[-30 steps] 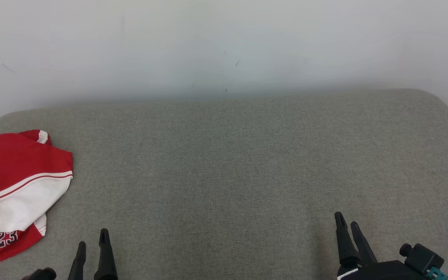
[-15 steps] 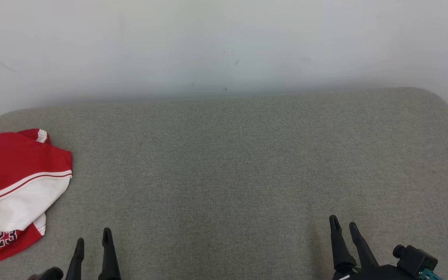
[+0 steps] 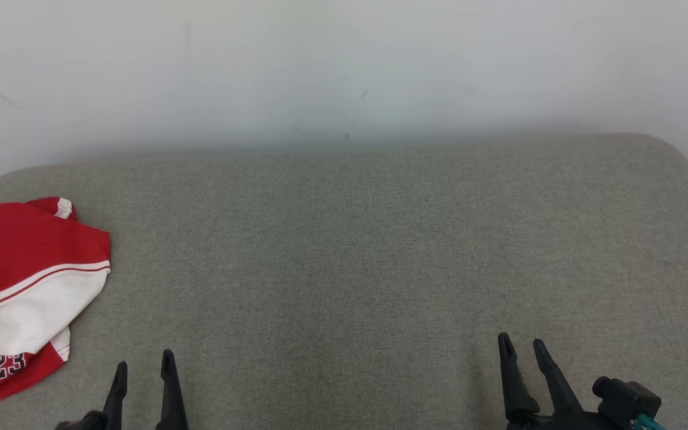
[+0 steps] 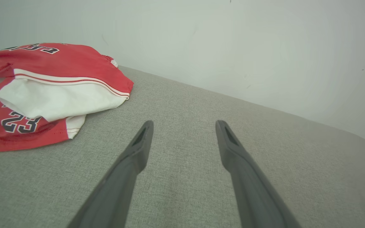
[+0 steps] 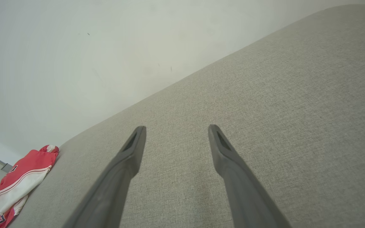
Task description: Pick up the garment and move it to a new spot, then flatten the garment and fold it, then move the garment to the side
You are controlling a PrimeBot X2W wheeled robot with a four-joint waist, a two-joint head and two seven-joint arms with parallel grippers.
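Garment (image 3: 21,280): a red and white sports jersey lies bunched at the left edge of the head view, on a table (image 3: 344,251) covered in grey fabric with rounded far corners. A white wall (image 3: 344,71) stands behind it. The frame's left edge cuts the jersey off here. A white panel with red striping is folded over the red cloth.

In the head view the left tool (image 3: 144,359) rises from the bottom edge at lower left, just right of the jersey and apart from it. The right tool (image 3: 521,340) is at lower right, well apart from the cloth. Both have their two dark fingers spread with nothing between them.

The left wrist view brings the jersey close, at upper left of the frame. It shows how the heap mounds up and how the white panel droops over the lower red layer. The spread fingers point past it over bare fabric. The right wrist view puts the jersey small in the lower left corner, at the table's far end, and shows the long bare stretch between.

Writing: "23" in black with white outline reads clearly on the lowest red fold in the head and left wrist views. Other black and white characters sit at the jersey's left edge in the head view, cut off and unreadable.
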